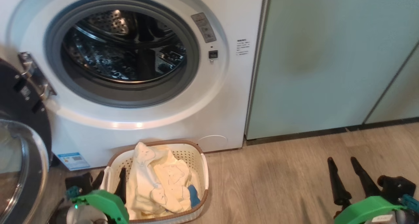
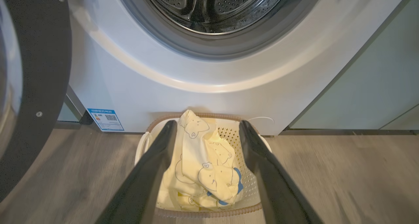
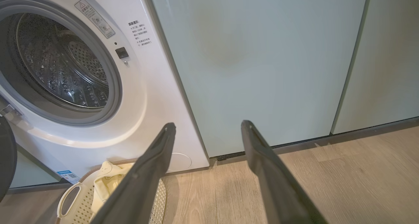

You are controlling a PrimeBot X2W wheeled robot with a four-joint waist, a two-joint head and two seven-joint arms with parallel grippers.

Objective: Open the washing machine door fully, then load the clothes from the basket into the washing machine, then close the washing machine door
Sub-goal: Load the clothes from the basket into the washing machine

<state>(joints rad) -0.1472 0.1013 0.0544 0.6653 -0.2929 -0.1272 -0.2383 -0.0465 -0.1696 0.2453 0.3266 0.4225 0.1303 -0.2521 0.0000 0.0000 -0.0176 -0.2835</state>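
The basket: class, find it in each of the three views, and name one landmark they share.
Head view: basket at the bottom, left of centre, before the washing machine.
Left wrist view: bottom centre.
Right wrist view: bottom left corner.
Shared landmark: the machine's blue sticker.

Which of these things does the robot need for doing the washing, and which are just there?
For the job: washing machine, its open door, basket, clothes.
Just there: green cupboard panels, wooden floor.
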